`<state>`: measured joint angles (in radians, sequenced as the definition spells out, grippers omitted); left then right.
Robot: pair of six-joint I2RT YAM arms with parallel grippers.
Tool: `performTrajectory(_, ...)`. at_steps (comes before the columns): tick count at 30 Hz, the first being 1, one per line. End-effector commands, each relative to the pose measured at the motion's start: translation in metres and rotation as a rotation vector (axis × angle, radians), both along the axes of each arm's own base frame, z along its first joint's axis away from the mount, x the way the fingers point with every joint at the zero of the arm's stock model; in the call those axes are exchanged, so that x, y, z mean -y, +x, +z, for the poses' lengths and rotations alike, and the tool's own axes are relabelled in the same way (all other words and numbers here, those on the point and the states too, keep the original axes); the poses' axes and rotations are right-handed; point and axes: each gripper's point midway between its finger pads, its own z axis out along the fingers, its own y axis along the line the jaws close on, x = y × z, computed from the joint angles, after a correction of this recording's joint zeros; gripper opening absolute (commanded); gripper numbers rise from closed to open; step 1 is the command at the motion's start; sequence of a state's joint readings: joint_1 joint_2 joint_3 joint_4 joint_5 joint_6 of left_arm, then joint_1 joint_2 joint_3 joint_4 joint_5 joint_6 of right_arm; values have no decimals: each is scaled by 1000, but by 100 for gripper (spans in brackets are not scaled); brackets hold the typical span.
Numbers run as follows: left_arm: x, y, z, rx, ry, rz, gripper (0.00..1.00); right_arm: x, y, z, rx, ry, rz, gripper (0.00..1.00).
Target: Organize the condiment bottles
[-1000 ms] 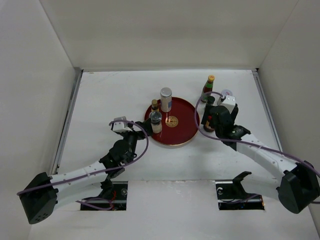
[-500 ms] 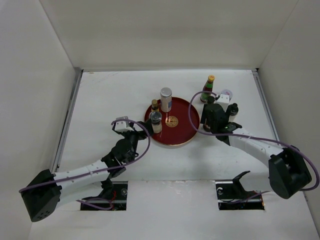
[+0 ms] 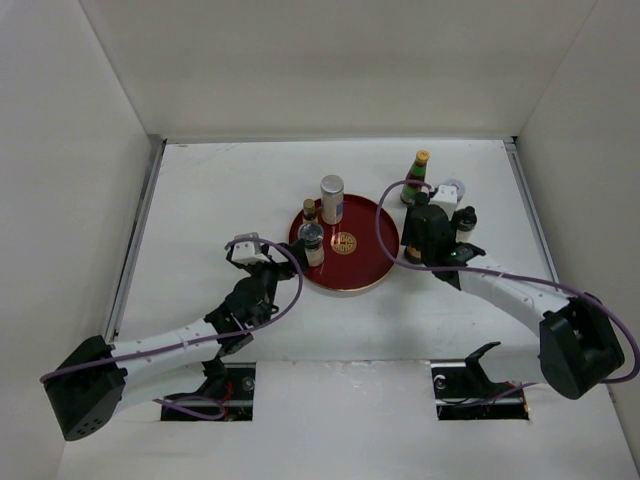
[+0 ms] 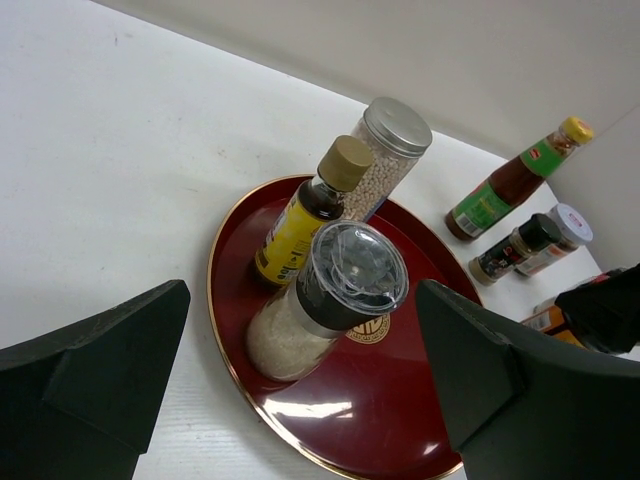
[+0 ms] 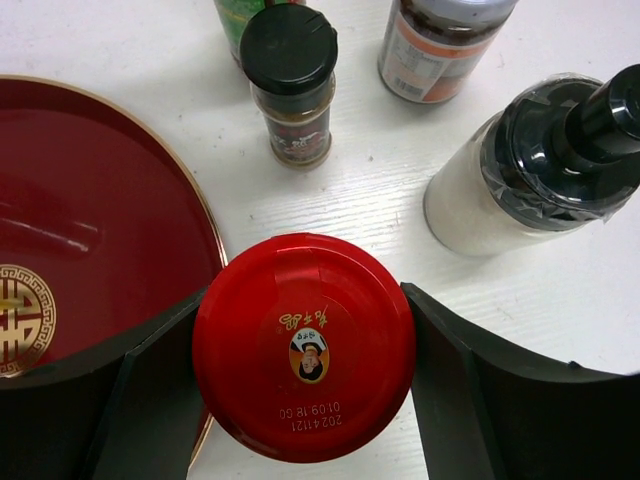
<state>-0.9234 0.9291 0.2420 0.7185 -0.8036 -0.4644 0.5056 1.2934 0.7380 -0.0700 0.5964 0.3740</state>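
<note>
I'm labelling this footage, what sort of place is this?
Probably a robotics test cell: plain white walls enclose a white table, two robot arms sit at its near edge, and condiment bottles stand on and beside a red tray.

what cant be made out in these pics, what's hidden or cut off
Red-capped bottle: right wrist view shows only its cap; body hidden beneath, and the right hand covers most of it in the top view.
Grip: whether the fingers press the cap cannot be told.
Grey-lidded jar: cut by the right wrist view's top edge.
Green bottle: label too small in the top view.
</note>
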Motion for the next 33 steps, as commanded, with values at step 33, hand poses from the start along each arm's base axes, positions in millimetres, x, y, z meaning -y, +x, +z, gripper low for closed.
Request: performTrajectory(33, -28, 7, 11, 40, -139, 81, 100, -220, 76, 83, 258, 169, 276, 69)
